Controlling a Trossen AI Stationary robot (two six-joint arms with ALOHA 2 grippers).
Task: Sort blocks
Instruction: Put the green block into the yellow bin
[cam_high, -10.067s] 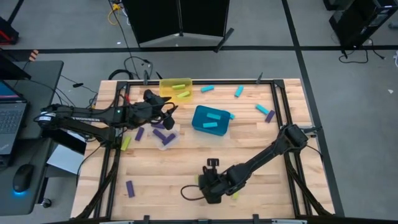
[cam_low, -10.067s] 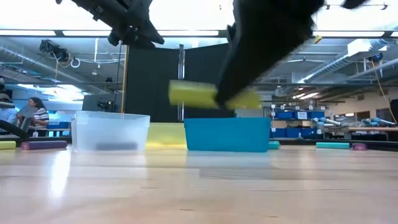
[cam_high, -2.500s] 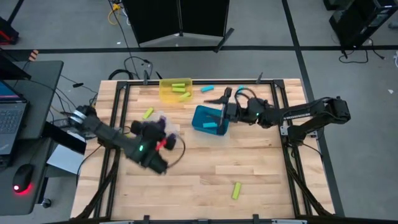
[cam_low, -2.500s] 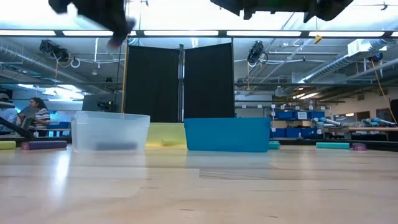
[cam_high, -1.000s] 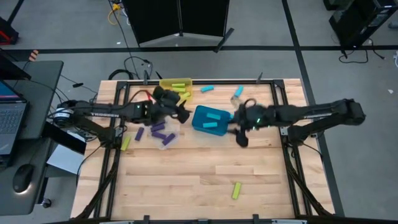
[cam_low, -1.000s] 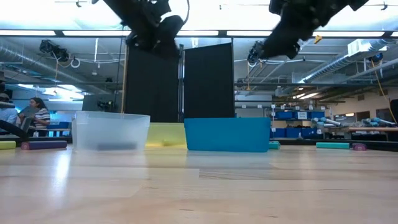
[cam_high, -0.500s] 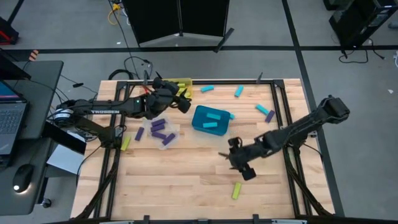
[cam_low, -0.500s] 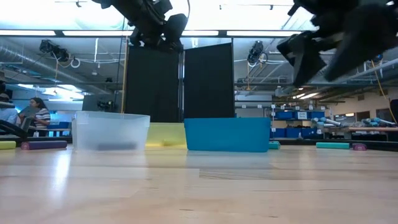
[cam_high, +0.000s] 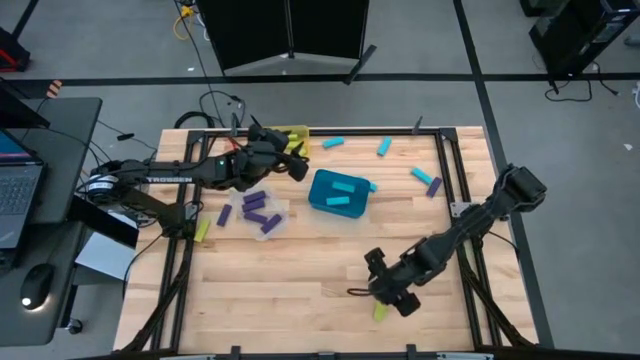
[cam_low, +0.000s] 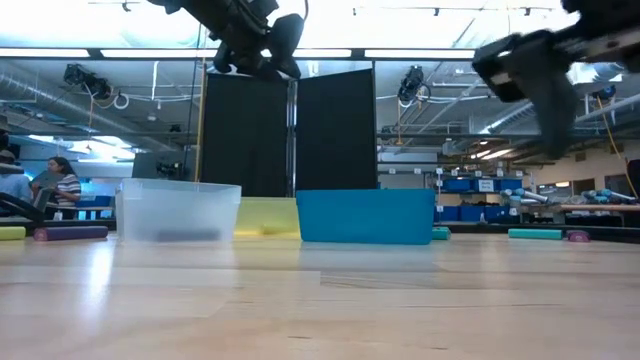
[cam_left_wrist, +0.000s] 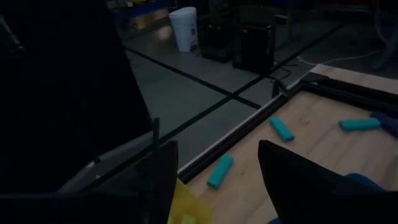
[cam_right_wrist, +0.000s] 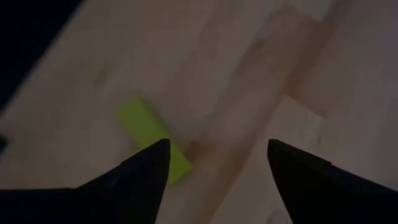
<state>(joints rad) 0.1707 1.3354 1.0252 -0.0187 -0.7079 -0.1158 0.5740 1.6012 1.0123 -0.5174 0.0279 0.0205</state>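
Below right tool (cam_right_wrist: 214, 180) — flat yellow-green block (cam_right_wrist: 152, 138).

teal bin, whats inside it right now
The teal bin holds two cyan blocks, lying apart on its floor in the high view. Nothing covers it there. From the low view its opaque wall hides the contents entirely.

Table top (cam_high: 300, 280) looks like pale butcher-block wood, smooth with a light sheen that mirrors the ceiling lights in the low view, framed by matt black metal rails (cam_high: 452, 180). The bins read as plastic: a frosted see-through one (cam_low: 178, 211), a solid teal one (cam_low: 365, 216) with a soft satin finish, and a translucent yellow one (cam_low: 267, 216) between them. The yellow-green block (cam_right_wrist: 152, 139) looks matt and smooth, like foam or plastic, hard to tell which.
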